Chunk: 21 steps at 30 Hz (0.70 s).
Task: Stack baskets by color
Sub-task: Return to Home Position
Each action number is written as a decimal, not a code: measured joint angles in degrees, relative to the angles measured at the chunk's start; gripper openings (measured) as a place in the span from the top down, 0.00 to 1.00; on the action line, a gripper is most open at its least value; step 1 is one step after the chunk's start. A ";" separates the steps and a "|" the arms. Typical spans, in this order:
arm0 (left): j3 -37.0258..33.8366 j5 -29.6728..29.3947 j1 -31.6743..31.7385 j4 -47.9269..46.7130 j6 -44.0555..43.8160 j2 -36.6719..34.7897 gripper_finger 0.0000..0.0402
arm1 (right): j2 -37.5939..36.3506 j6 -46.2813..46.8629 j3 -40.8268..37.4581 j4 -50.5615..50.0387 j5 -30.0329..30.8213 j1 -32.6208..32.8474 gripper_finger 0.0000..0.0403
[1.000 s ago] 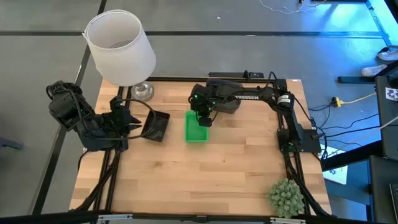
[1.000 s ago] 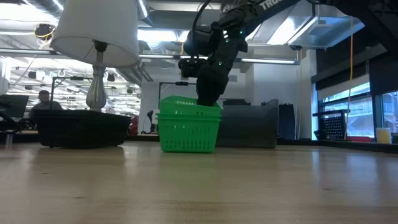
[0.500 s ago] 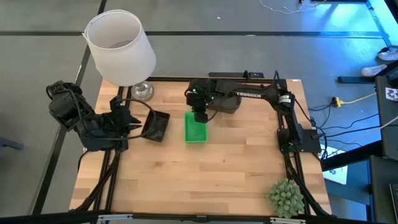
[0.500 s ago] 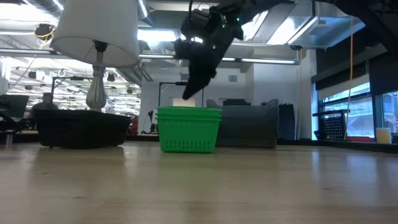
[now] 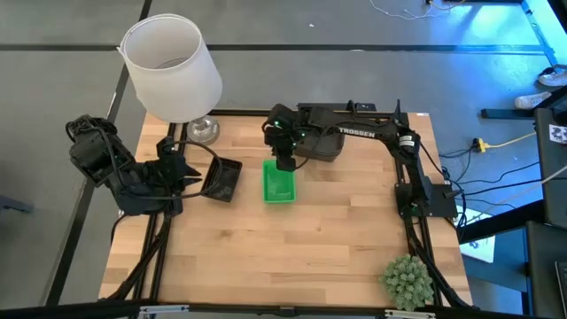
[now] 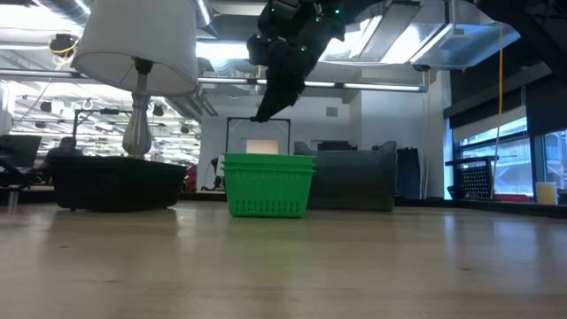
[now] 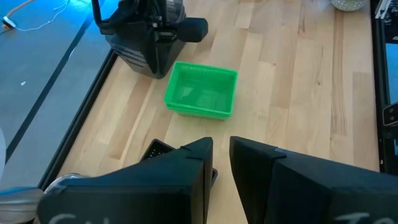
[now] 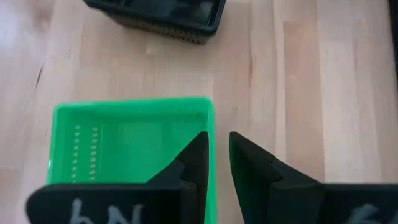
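**Green stack set down; right arm clear of it**

High view: The green baskets [image 5: 279,186] sit nested as one stack at mid-table. The right gripper [image 5: 283,162] hangs over the stack's far end. The left gripper [image 5: 188,174] waits well to the stack's left, beside a black basket [image 5: 221,180].

Low view: The right gripper is above the stack, with clear air between them.

Left wrist view: The left jaws stand a narrow slit apart with nothing between them. The stack shows layered rims, and its top basket is empty.

Right wrist view: The right jaws are likewise a slit apart and empty, over the stack's edge. The black basket beyond the stack appears empty.

Assessment: Green stacking looks complete, and the arm's retreat to rest is the step in hand. The next move calls for drawing away without catching the stack's rim.
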 joint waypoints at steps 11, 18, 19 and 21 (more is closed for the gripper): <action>-0.02 0.02 0.00 -0.01 0.28 0.01 0.88 | 0.00 0.02 1.26 -4.36 0.00 0.00 0.84; 0.00 0.02 -0.02 -0.01 0.44 -0.01 0.88 | -0.74 3.36 1.24 -5.61 -1.88 0.06 0.84; -0.02 0.02 0.00 -0.01 0.44 -0.01 0.88 | -1.28 3.47 1.25 -5.58 -2.76 0.22 0.84; -0.02 0.04 0.00 -0.01 0.44 -0.01 0.88 | -2.47 2.89 1.26 -5.94 -4.00 0.52 0.86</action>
